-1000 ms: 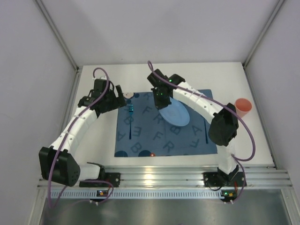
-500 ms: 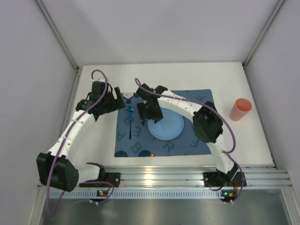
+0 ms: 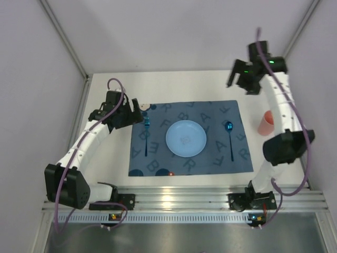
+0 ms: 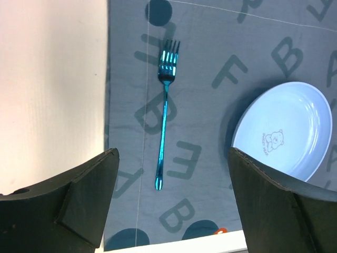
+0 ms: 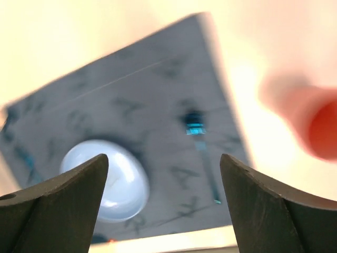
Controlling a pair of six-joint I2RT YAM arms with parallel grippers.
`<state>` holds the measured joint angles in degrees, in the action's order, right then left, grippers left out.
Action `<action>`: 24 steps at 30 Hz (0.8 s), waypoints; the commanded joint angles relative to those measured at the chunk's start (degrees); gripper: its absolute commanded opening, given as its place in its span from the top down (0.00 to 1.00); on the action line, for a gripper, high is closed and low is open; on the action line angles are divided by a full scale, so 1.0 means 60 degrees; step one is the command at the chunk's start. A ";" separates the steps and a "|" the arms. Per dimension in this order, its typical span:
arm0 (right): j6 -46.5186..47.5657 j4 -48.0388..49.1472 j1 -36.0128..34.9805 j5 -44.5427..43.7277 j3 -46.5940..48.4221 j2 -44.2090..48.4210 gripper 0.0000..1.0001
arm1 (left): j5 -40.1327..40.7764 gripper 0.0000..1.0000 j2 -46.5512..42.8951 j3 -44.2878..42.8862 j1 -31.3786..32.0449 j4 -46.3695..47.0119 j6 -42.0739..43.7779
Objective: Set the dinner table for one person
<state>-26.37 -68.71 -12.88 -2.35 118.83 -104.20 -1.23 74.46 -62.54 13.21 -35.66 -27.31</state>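
Observation:
The dinner table (image 3: 210, 84) is a white top with a blue letter-printed placemat (image 3: 210, 113) on it. A light blue plate (image 3: 186, 138) lies flat at the mat's middle. A teal fork (image 3: 147, 132) lies to its left and a teal spoon (image 3: 229, 138) to its right. My left gripper (image 3: 138, 112) hovers open by the mat's far left corner; its wrist view shows the fork (image 4: 165, 105) and plate (image 4: 284, 132) below the empty left gripper (image 4: 174, 211). My right gripper (image 3: 243, 85) is raised at the back right, open and empty. Its blurred wrist view shows plate (image 5: 113, 179), spoon (image 5: 202, 153) and right gripper (image 5: 164, 205).
An orange cup (image 3: 267, 122) stands on the white top just right of the mat, partly behind my right arm, and shows as a cup (image 5: 310, 121) in the right wrist view. A silver slotted rail (image 3: 184, 197) runs along the near edge. Grey walls enclose three sides.
My right gripper set the plate down flat on the mat's middle, opened, and swung up to the back right, uncovering the spoon. The left arm has barely moved.

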 commanded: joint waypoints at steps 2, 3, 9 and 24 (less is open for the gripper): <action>0.0484 -0.1221 0.2727 -0.0226 -0.1871 0.1676 0.13 | -0.0599 0.11 0.0100 -0.0094 -0.0049 0.0714 -0.0165; 0.0600 -0.1089 0.3531 0.0023 -0.2339 0.1722 0.12 | -0.0643 0.11 0.0115 -0.0079 -0.0049 0.0728 -0.0151; 0.1011 -0.0913 0.4564 0.0348 -0.2651 0.1167 0.13 | -0.0688 0.11 0.0130 -0.0108 -0.0034 0.0655 -0.0019; 0.1012 0.0536 0.4711 -0.0225 -0.2840 -0.0181 0.17 | -0.0439 0.11 -0.0192 0.0185 -0.0049 0.0582 0.0011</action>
<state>-20.69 -69.58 14.81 -2.92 102.72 -103.79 -4.60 75.48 -61.65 13.19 -33.91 -27.73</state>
